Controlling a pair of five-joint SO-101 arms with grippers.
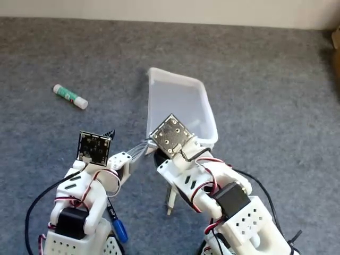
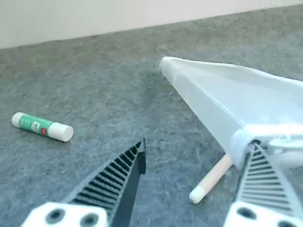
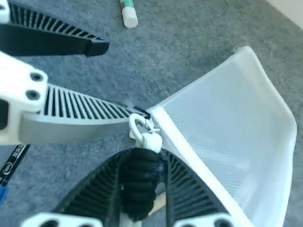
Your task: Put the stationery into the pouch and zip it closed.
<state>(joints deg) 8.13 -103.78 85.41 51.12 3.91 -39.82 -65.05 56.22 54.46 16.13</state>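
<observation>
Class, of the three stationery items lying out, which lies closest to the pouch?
The wooden pencil, at a corner of the pouch; the glue stick and the blue-capped pen lie farther off.

We note wooden stick (image 2: 211, 181) running under pouch (image 2: 227, 99), blue pen (image 1: 119, 230) half beneath left arm (image 1: 87, 194), glue stick (image 3: 128, 13) cut by the edge.

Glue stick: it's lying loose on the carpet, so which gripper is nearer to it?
Left. The left gripper is open at the corner of the pouch facing the glue stick, though apart from it; the right gripper, shut on the zipper cord, sits farther off.
</observation>
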